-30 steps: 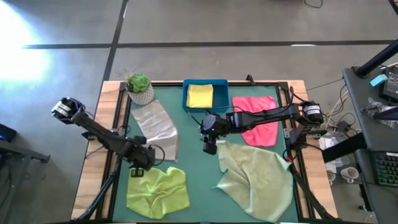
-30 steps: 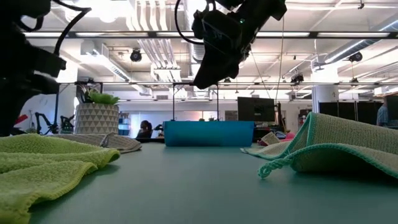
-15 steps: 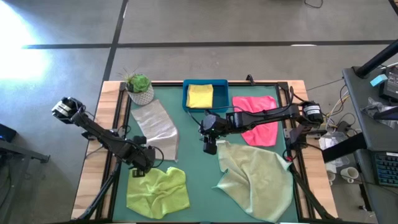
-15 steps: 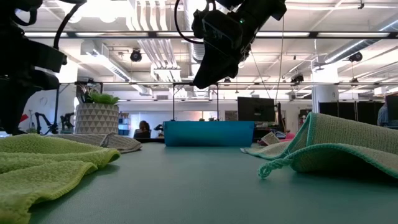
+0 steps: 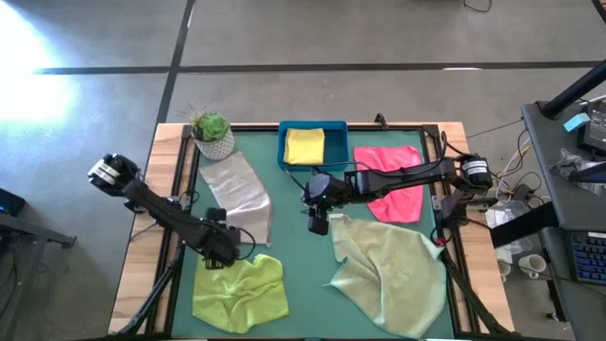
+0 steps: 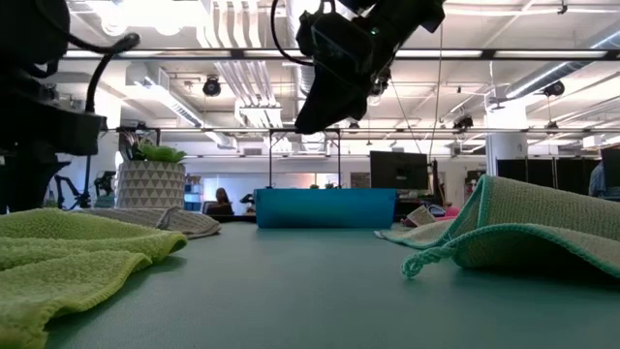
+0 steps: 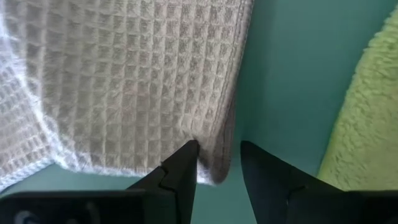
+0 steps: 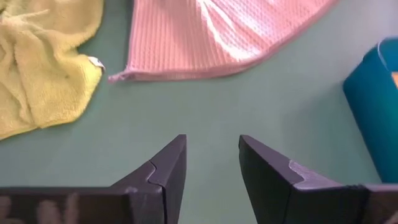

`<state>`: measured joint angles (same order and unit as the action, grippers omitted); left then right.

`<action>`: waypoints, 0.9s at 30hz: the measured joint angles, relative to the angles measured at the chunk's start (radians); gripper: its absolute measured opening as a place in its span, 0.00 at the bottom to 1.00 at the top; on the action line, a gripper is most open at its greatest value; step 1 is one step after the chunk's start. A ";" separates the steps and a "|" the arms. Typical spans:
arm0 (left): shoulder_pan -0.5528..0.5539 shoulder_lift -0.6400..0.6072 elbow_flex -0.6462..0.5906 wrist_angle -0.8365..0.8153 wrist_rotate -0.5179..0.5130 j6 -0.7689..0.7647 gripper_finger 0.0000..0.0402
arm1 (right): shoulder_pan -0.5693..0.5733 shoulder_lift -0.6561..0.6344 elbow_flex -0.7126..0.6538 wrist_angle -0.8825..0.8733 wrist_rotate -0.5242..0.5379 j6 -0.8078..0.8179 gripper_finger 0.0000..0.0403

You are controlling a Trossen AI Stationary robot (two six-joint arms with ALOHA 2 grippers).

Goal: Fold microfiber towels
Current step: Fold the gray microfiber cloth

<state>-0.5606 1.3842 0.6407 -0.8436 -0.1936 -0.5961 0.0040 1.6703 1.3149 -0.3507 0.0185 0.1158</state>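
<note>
The light grey towel [image 5: 239, 194] lies flat at the left, and the lime green towel [image 5: 241, 292] lies crumpled near the front left. The pale sage towel [image 5: 388, 275] lies rumpled at the front right. The pink towel [image 5: 393, 180] lies at the back right. The yellow towel [image 5: 305, 145] lies in the blue tray [image 5: 284, 152]. My left gripper [image 5: 225, 250] is open and low at the grey towel's near right corner [image 7: 214, 171], which lies between its fingers. My right gripper [image 5: 319, 220] is open and empty, hanging above the bare mat at mid-table [image 6: 315, 107]. My left gripper comes down on the grey towel's near right corner [image 7: 205, 155] from above. One fingertip [image 7: 186, 155] stands over the cloth, the other [image 7: 255, 158] over the bare mat beside the edge. I cannot tell whether they touch the towel, which lies flat.
A potted plant [image 5: 212, 133] stands at the back left corner, close to the grey towel. Bare green mat [image 5: 298, 275] lies between the lime and sage towels. A black frame [image 5: 166, 189] runs round the mat.
My left gripper has gone a little toward the table's right edge, closer to the grey towel's near right corner. The towels lie as before.
</note>
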 joint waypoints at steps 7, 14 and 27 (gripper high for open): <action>0.000 0.071 -0.006 0.018 -0.002 -0.052 0.27 | 0.002 0.047 0.001 0.053 -0.044 -0.016 0.35; 0.009 0.112 -0.008 0.034 -0.039 -0.051 0.17 | 0.005 0.057 0.001 0.125 -0.086 -0.075 0.31; 0.013 0.064 0.020 0.112 -0.076 -0.051 0.01 | 0.016 0.058 0.001 0.215 -0.179 -0.093 0.30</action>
<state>-0.5473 1.4482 0.6610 -0.7311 -0.2696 -0.6473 0.0200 1.7283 1.3155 -0.1353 -0.1604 0.0231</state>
